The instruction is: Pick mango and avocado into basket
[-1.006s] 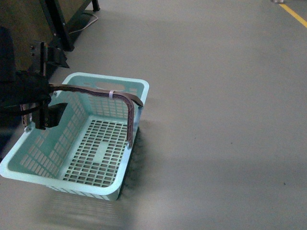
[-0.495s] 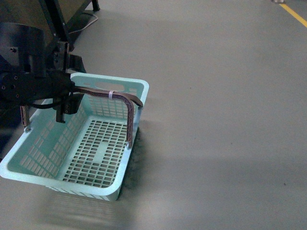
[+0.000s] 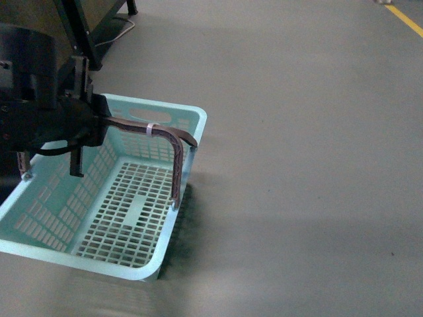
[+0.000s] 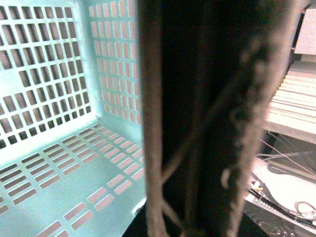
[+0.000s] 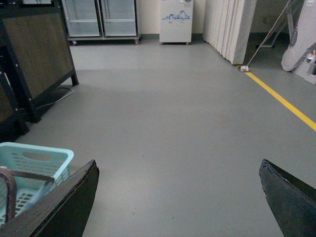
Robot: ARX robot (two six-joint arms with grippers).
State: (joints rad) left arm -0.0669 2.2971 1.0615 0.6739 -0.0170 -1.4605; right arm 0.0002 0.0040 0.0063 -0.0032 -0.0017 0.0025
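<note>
The light teal basket point(image 3: 125, 218) is at the left of the front view, with nothing on its slotted floor. My left gripper point(image 3: 99, 122), black and bulky, is shut on the basket's brown handle point(image 3: 162, 133), left of the white tie. The left wrist view is filled by that handle point(image 4: 197, 113), seen close and blurred, with the basket's wall point(image 4: 49, 74) beside it. My right gripper point(image 5: 177, 173) is open over bare grey floor, with the basket's corner point(image 5: 34, 158) off to one side. The mango and the avocado are out of view.
A dark board on black legs point(image 3: 86, 33) stands behind the basket, with a cable on the floor. A yellow line point(image 5: 281, 101) runs along the floor on the right. Glass-door cabinets point(image 5: 98, 17), a white cooler point(image 5: 175, 19) and white panels point(image 5: 229, 29) line the far wall.
My left gripper has moved right along the handle toward the white tie. The basket has swung with it, and its near edge now sits lower and further left in the front view.
</note>
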